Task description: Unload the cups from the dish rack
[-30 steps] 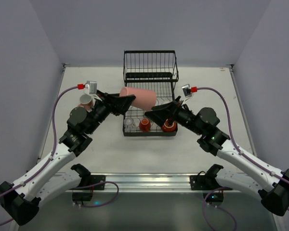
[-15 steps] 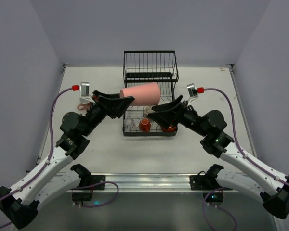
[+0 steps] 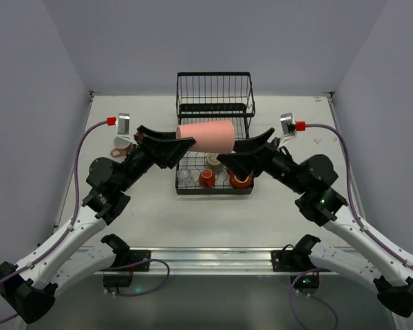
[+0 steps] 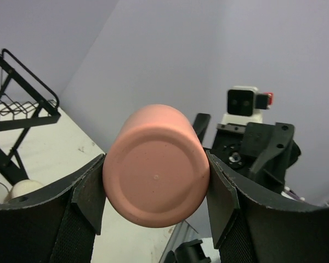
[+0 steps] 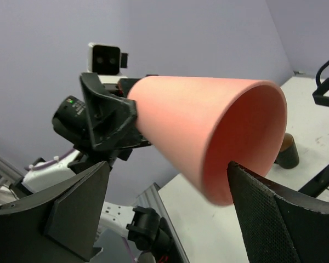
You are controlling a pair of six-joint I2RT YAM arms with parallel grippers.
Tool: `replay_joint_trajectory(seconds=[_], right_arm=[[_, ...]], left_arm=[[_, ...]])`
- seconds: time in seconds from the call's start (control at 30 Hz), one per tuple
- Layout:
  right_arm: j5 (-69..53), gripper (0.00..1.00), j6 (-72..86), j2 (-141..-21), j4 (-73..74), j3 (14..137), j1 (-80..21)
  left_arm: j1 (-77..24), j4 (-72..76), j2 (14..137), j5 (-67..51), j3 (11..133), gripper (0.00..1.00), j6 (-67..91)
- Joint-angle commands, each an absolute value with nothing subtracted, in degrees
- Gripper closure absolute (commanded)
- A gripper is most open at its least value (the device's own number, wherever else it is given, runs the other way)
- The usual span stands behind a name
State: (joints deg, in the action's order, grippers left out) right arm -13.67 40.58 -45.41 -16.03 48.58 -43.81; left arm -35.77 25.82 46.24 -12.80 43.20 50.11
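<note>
My left gripper (image 3: 182,143) is shut on the base end of the tall pink tumbler (image 3: 206,135) and holds it level in the air above the front of the black wire dish rack (image 3: 215,103). In the left wrist view the tumbler's round base (image 4: 156,164) is squeezed between both fingers. My right gripper (image 3: 230,150) is open at the tumbler's mouth end. In the right wrist view the open mouth (image 5: 252,142) hangs over the tip of my right-hand finger. The lower tray holds a clear glass (image 3: 185,176), two orange-red cups (image 3: 206,179) and a beige cup (image 3: 213,160).
A mug (image 3: 122,144) stands on the table left of the rack, behind my left arm. A dark brown cup (image 5: 288,150) shows near the rack wires in the right wrist view. The rack's raised rear basket stands at the back; side walls close in the table.
The left gripper has lifted the tumbler, levelled it and carried it a little to the right. The right gripper has risen and moved up to the tumbler's mouth end.
</note>
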Motion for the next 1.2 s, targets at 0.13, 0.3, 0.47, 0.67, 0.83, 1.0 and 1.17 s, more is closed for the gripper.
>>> replay_joint_trajectory(seconds=[0.13,0.3,0.47,0.67,0.83,1.0,1.17], right_arm=[[-17.6,0.1,39.0,-49.7,-18.4,51.9,-43.8],[-22.0,0.61,40.7,-51.9,-23.0,53.0,-43.8],[-17.9,1.0,38.3,-52.5,-18.2,56.7,-43.8],[-2.3,1.0,23.6,-50.7,10.3,67.7,-42.8],[11.5,1.0,14.3,-54.3,29.9,79.8,-33.1],[17.2,1.0,9.8,-66.0,42.3,87.6,-17.5],[9.1,1.0,7.6,-79.1,45.9,91.9,-8.6]], left_arm=[[-36.1,33.8,47.0,-19.1,42.9,0.8,54.8],[-36.1,31.6,48.9,-20.0,43.2,0.68,53.6],[-36.1,23.9,48.7,-19.3,44.3,0.24,47.8],[-36.1,-7.8,44.4,-4.7,54.7,0.0,27.4],[-36.1,-22.2,40.9,5.5,55.4,0.0,17.7],[-36.0,-23.3,40.0,5.7,48.5,0.0,16.2],[-36.0,-21.8,41.0,4.5,46.8,0.0,14.3]])
